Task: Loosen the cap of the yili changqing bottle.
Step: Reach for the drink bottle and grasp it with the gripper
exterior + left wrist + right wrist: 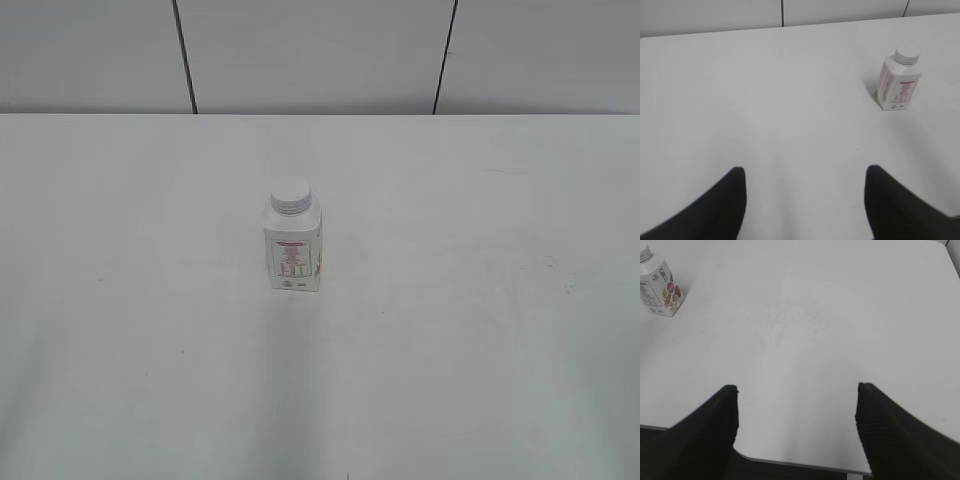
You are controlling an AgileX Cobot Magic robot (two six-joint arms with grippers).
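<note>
The yili changqing bottle (293, 252) stands upright near the middle of the white table, white with red print on its label. Its white ribbed cap (290, 195) sits on the neck. The bottle also shows in the left wrist view (897, 85) at the upper right, with the cap (906, 54) on top, and at the top left corner of the right wrist view (659, 287). My left gripper (805, 172) is open and empty, well short of the bottle. My right gripper (796, 389) is open and empty over the table's near edge. Neither gripper shows in the exterior view.
The white table (480, 330) carries nothing else. A grey panelled wall (320, 55) stands behind its far edge. The table's near edge and rounded corner (790, 462) show under my right gripper.
</note>
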